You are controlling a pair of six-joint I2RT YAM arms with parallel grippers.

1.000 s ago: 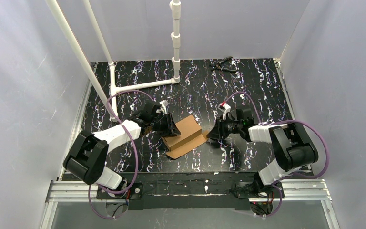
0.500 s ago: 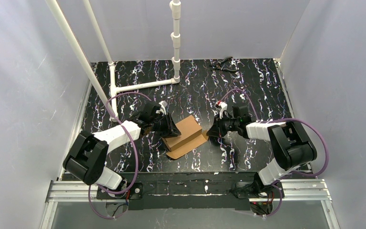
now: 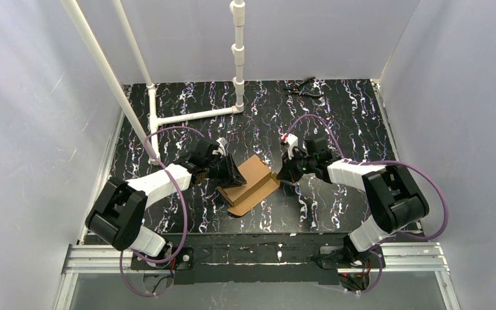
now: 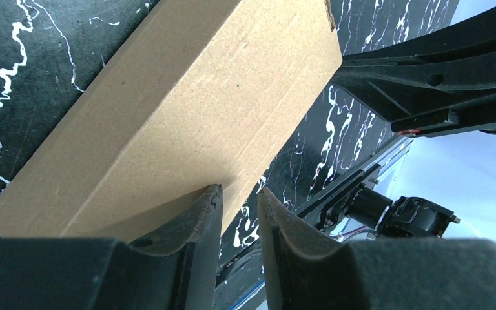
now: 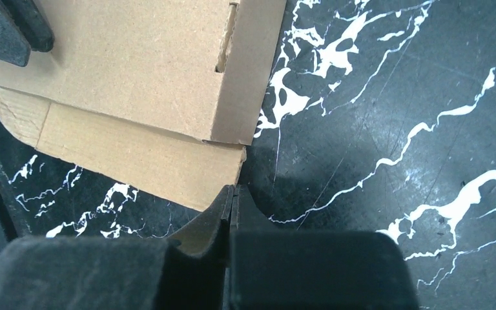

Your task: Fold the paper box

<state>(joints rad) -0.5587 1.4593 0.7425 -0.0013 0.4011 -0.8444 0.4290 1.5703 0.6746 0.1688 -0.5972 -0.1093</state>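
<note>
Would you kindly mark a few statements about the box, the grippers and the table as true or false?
1. The paper box lies between the left gripper and the right gripper. True.
2. The right gripper's jaws stand wide open. False: they are shut.
3. Pliers lie near the table's far edge. True.
4. The paper box is held up off the table. False: it rests on the table.
</note>
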